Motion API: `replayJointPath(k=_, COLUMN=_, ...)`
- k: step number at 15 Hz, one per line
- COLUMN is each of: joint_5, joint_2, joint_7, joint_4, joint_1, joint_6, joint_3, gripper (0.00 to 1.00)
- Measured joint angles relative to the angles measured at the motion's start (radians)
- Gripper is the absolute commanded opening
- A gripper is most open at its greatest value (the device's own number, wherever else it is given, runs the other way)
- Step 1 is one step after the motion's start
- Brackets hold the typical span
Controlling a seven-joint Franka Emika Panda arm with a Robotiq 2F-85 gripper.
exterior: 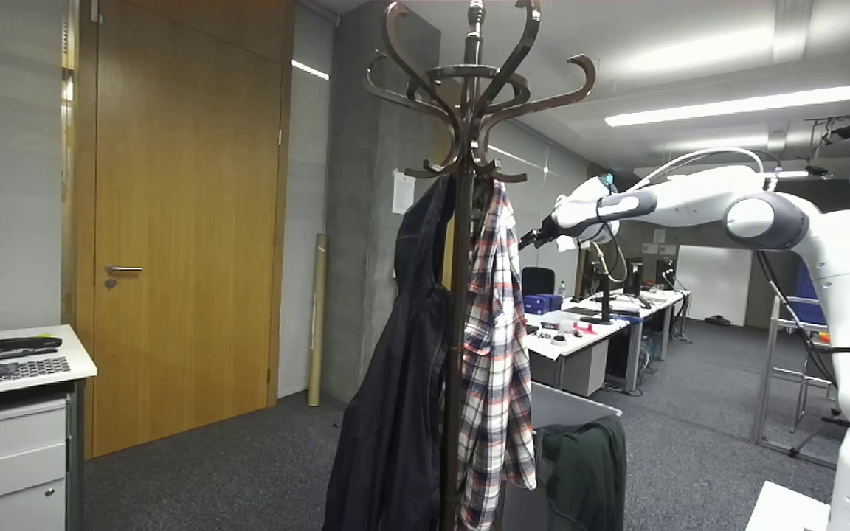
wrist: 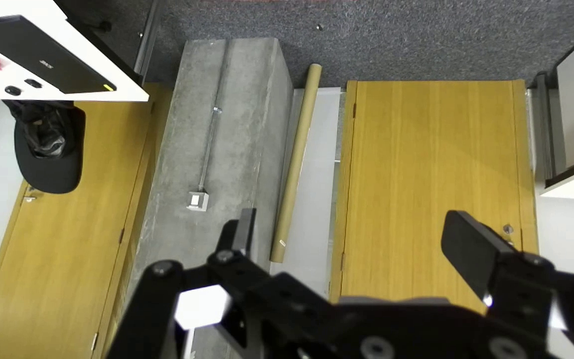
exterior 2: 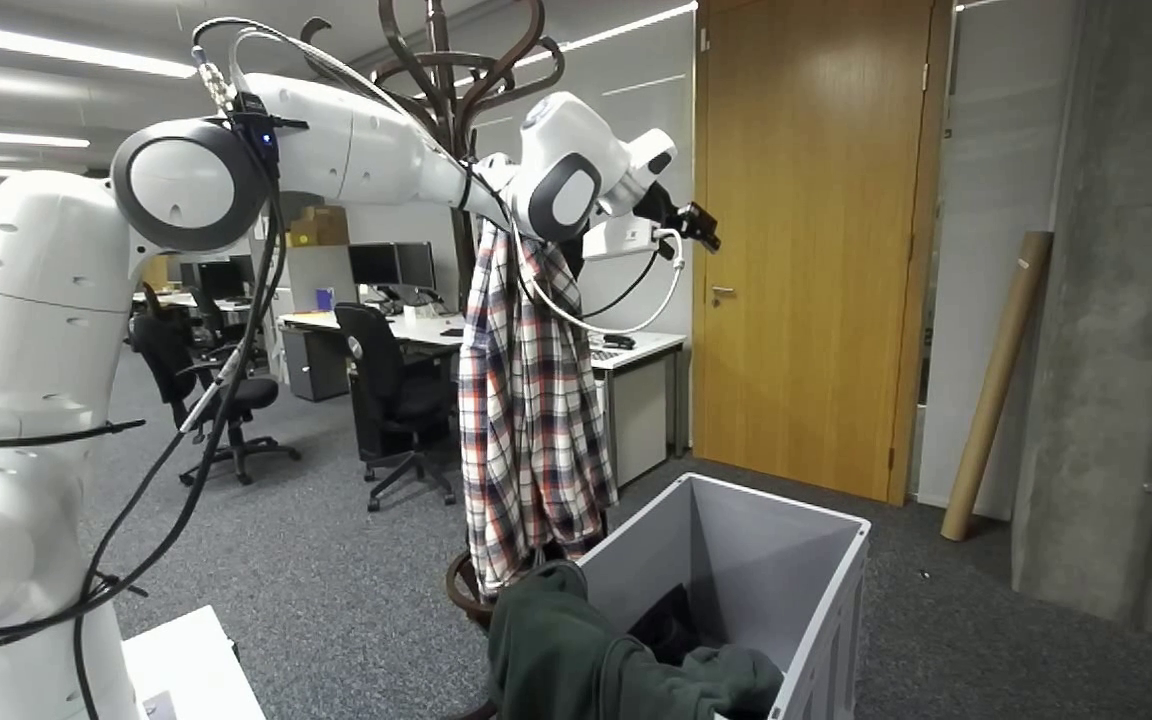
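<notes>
My gripper (wrist: 351, 213) is open, its two fingers wide apart with nothing between them. Behind the gap the wrist view shows only the distant wooden door, wall, cardboard tube and part of the concrete column. In an exterior view the gripper (exterior 2: 701, 228) is raised above the level of a grey crate (exterior 2: 766, 560). A dark green garment (exterior 2: 561, 640) hangs over the crate's rim, and something black (exterior 2: 671, 625) lies inside. A plaid shirt (exterior: 497, 332) hangs from a dark wooden coat rack (exterior: 460, 295), with a black jacket (exterior: 395, 369) beside it. Neither hanging garment shows in the wrist view.
A wooden door (exterior 2: 801, 250), a leaning cardboard tube (exterior 2: 996, 385) and a concrete column (exterior 2: 1116, 400) stand at the back. Desks (exterior: 617, 310) hold several items. Loose cables (exterior 2: 626, 325) hang along the arm. Curved hooks (exterior: 572, 81) spread from the rack's top.
</notes>
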Motion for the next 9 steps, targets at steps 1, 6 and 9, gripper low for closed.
replayJointPath(k=1, joint_5=-0.005, joint_2=-0.002, joint_7=0.011, joint_4=-0.001, joint_1=0.006, joint_6=-0.033, joint_3=0.0, gripper=1.0)
replayJointPath(k=6, joint_5=-0.004, joint_2=-0.039, joint_7=-0.022, joint_4=-0.083, joint_1=0.02, joint_6=-0.213, joint_3=0.033, gripper=1.0)
replayJointPath(k=9, joint_5=-0.004, joint_2=-0.1, joint_7=-0.093, joint_4=-0.189, joint_1=0.018, joint_6=-0.299, joint_3=0.037, gripper=1.0)
